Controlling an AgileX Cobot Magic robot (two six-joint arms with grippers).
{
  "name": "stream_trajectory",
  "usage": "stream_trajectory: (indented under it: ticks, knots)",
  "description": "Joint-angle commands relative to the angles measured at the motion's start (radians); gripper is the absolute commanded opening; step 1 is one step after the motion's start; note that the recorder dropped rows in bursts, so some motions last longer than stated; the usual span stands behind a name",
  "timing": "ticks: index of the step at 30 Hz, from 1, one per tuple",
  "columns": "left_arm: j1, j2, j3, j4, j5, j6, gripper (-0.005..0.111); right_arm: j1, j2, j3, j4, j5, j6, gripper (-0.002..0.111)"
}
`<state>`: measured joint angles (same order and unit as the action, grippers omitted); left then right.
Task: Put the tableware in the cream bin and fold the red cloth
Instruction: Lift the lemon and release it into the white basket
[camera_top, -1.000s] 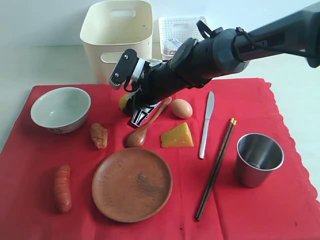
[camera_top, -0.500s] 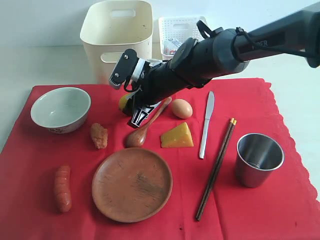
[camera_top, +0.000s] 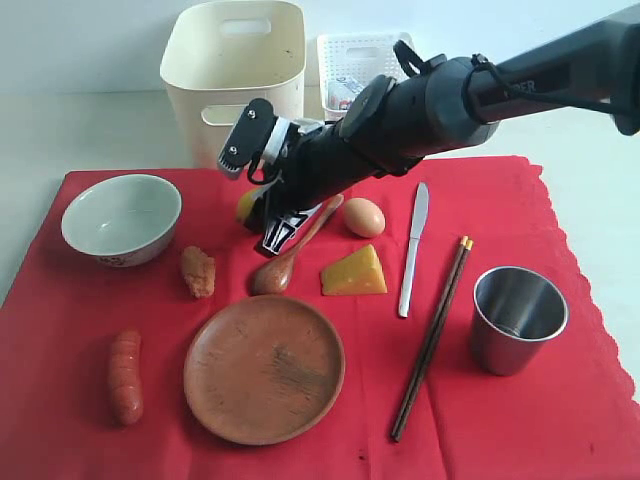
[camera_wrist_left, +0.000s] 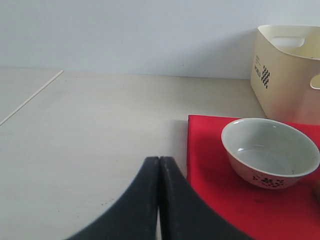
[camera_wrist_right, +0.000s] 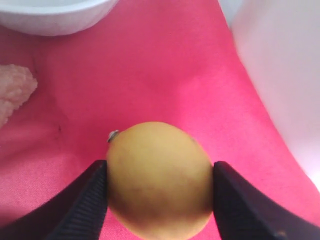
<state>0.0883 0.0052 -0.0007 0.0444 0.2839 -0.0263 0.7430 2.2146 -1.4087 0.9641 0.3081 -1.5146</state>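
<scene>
Red cloth (camera_top: 560, 420) lies spread on the worktop (camera_top: 90, 130) and carries six kinds of tableware. One white bowl (camera_top: 121, 217) sits at its left rear and one round wooden plate (camera_top: 264, 368) near the front. One wooden spoon (camera_top: 285, 262) lies just behind the plate, with one silver knife (camera_top: 412, 255) to the right. Two dark chopsticks (camera_top: 432, 338) lie side by side to the right of the knife. One steel cup (camera_top: 518, 318) stands upright near the right edge.

One cream bin (camera_top: 235, 70) stands behind the cloth, with one white lattice basket (camera_top: 360, 55) just beside it on the right.

Four loose foods lie on the cloth: one egg (camera_top: 364, 217), one cheese wedge (camera_top: 355, 272), one sausage (camera_top: 125, 377) and one crumbed piece (camera_top: 198, 271). A fifth, one lemon (camera_wrist_right: 160, 165), is clamped between the two fingers of the right hand (camera_wrist_right: 160, 176), near the spoon's handle end. The left hand (camera_wrist_left: 159, 170) has its fingers pressed together over bare worktop, near the cloth's left edge and the bowl.
</scene>
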Motion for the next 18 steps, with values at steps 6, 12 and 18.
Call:
stream_trajectory:
  ticks: [6, 12, 18]
  knots:
    - [0.003, -0.005, 0.001, -0.004, -0.008, -0.008, 0.001, 0.001, -0.052, -0.006, -0.064, 0.140, -0.002, 0.000]
    - [0.003, -0.005, 0.001, -0.004, -0.008, -0.008, 0.001, -0.001, -0.140, -0.006, -0.151, 0.148, 0.150, 0.000]
    - [0.003, -0.005, 0.001, -0.004, -0.008, -0.008, 0.001, -0.018, -0.245, -0.006, -0.403, 0.159, 0.561, 0.000]
